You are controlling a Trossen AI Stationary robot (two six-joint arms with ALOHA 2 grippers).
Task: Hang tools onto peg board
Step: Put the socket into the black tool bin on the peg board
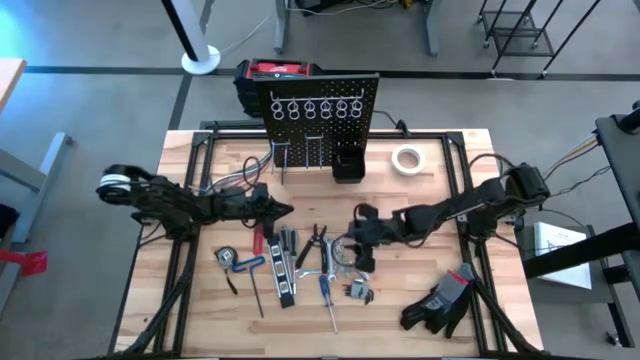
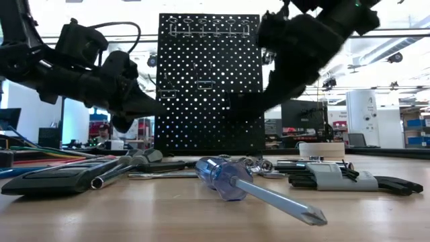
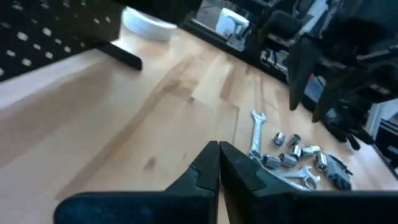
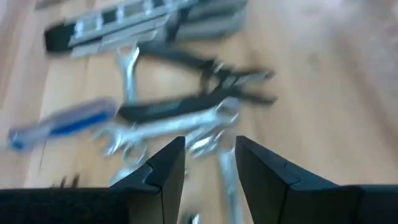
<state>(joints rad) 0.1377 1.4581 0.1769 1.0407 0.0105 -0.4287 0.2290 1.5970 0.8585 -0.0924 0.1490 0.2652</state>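
Fingers of the right pincer [image 4: 210, 163] stand parted, empty, above the wrenches [image 4: 171, 124].

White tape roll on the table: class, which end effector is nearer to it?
Right. The right end effector hovers over the tools, nearer the white tape roll; the left end effector sits farther across the table.

No text, label, brand or number can be read in any of the views; the tools and the boxes in the room show no legible marks.
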